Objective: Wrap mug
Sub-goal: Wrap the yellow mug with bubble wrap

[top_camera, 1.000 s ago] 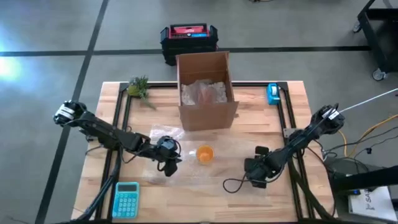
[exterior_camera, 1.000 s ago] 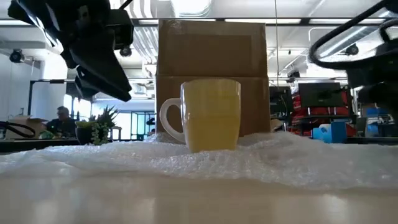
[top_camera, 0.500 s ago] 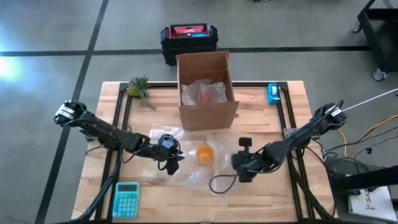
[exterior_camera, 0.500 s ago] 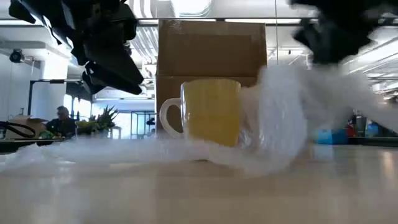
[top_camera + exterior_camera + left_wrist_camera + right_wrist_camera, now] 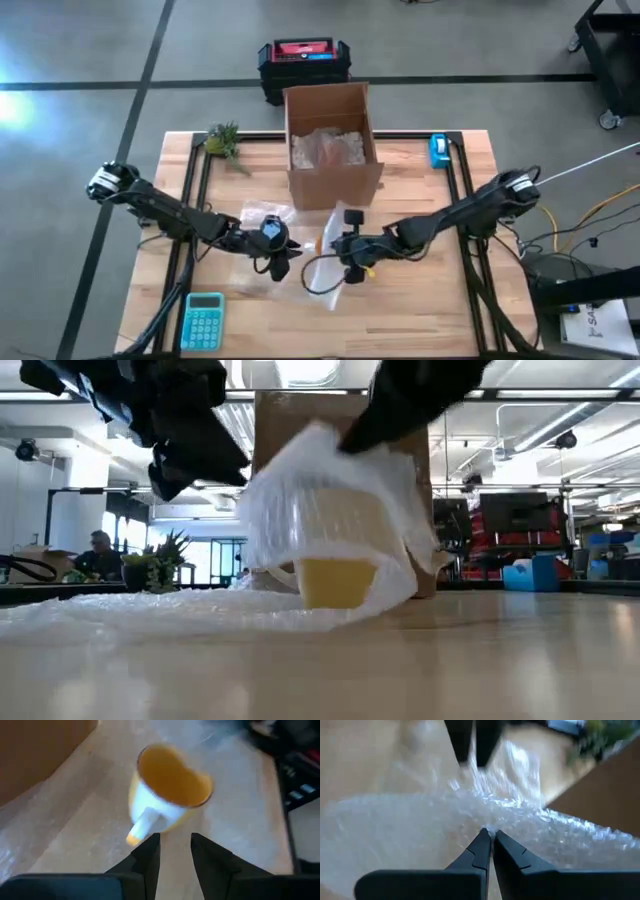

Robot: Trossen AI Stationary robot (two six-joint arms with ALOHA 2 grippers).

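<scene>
A yellow mug [image 5: 338,578] stands upright on a sheet of bubble wrap [image 5: 303,276] in the middle of the table, its handle [image 5: 142,824] toward my left gripper. One side of the wrap [image 5: 325,500] is raised and draped over the mug's top. My right gripper [image 5: 338,248] is shut on that raised part, above the mug's right side. My left gripper [image 5: 279,252] hovers open just left of the mug, with nothing between its fingers [image 5: 150,857]. In the high view the mug [image 5: 323,245] is mostly hidden under the wrap. My right gripper pinches the bubble wrap at an edge or fold [image 5: 488,826] between its two fingers; one layer or several, I cannot tell. The fingers come from the table's right, slanting down. The held part is lifted and hangs over the mug, while the rest [image 5: 120,615] lies on the table.
An open cardboard box [image 5: 332,150] stands just beyond the mug. A teal calculator [image 5: 203,320] lies near the front left, a small plant [image 5: 224,140] at the back left and a blue tape dispenser [image 5: 439,150] at the back right. A cable loop [image 5: 322,287] trails below my right gripper.
My right gripper has swept toward the table's left, carrying the wrap's right side up off the table and folding it over the mug. The wrap's left part has stayed flat. The mug has kept its place. My left gripper has edged a little toward the mug.
</scene>
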